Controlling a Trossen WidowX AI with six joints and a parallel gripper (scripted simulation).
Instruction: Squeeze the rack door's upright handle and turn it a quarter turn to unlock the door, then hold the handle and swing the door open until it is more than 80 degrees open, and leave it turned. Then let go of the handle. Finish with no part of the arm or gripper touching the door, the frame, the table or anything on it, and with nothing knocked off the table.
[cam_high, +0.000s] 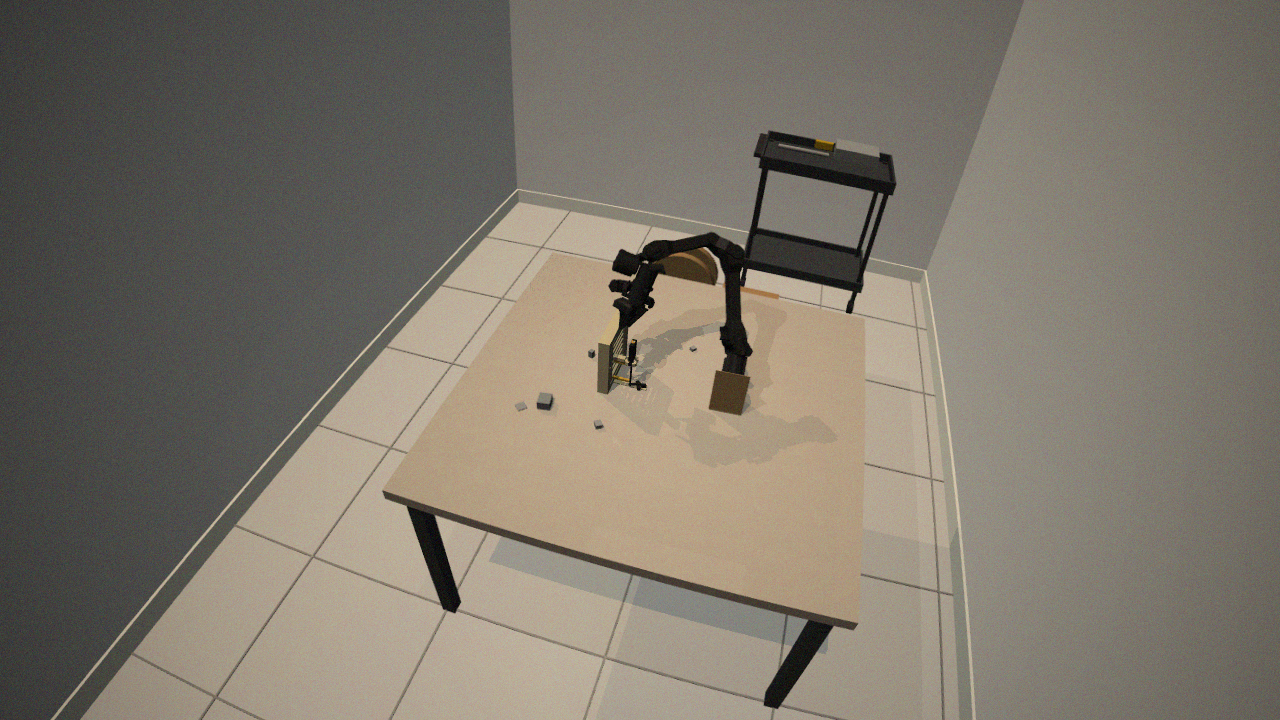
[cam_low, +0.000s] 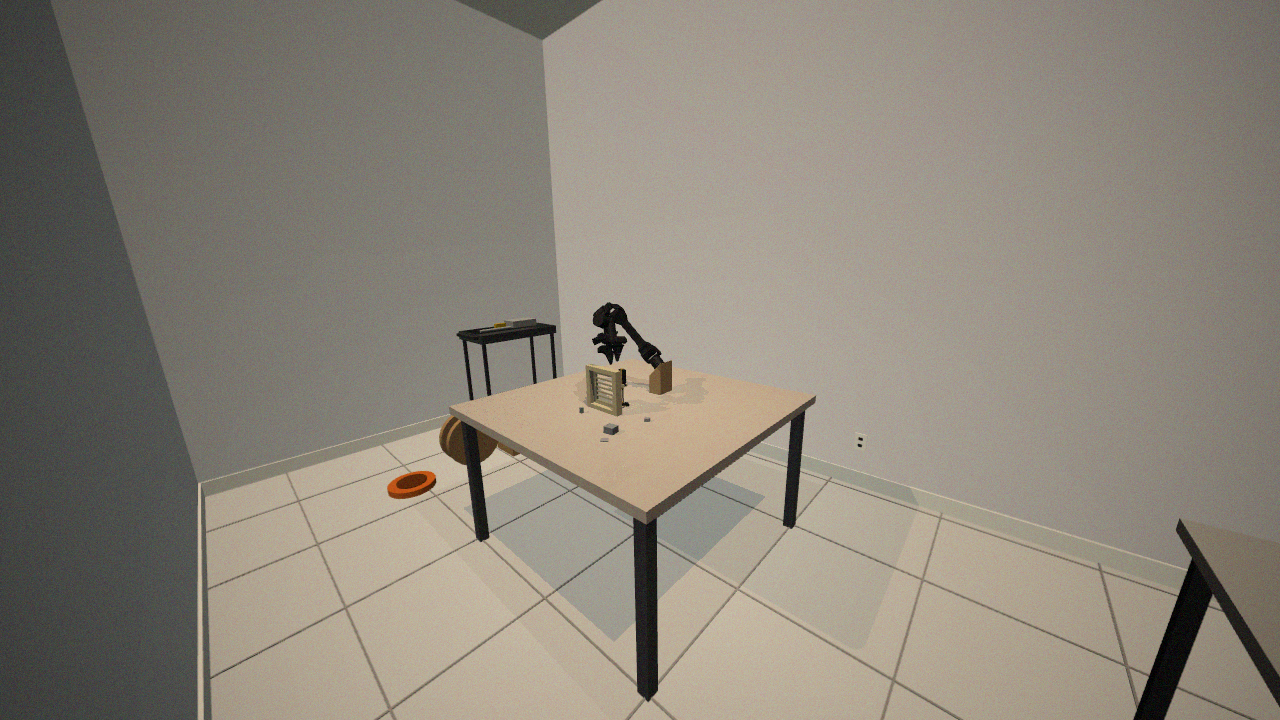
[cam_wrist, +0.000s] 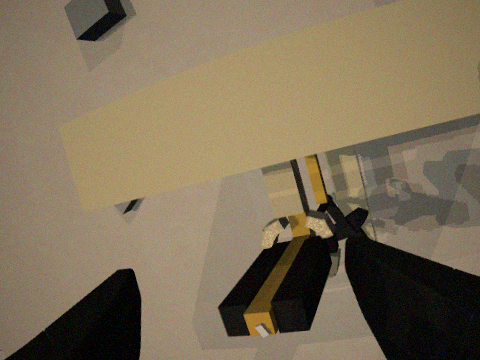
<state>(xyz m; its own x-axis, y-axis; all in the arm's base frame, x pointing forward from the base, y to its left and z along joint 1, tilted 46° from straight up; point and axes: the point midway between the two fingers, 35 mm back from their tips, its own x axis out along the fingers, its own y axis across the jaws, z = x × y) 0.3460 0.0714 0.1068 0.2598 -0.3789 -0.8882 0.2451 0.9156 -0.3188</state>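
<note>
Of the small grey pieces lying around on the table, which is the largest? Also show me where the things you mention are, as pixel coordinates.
The chunky block (cam_high: 544, 401) (cam_low: 610, 428) (cam_wrist: 86, 19) beside the flat chip (cam_high: 520, 406) (cam_low: 604, 439); the others are visibly smaller or thinner.

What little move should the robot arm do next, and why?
Probably ease the open jaws down around the black handle before squeezing: in the wrist view it shows between the fingertips, nearer the right-hand one in the picture, with nothing gripped.
</note>
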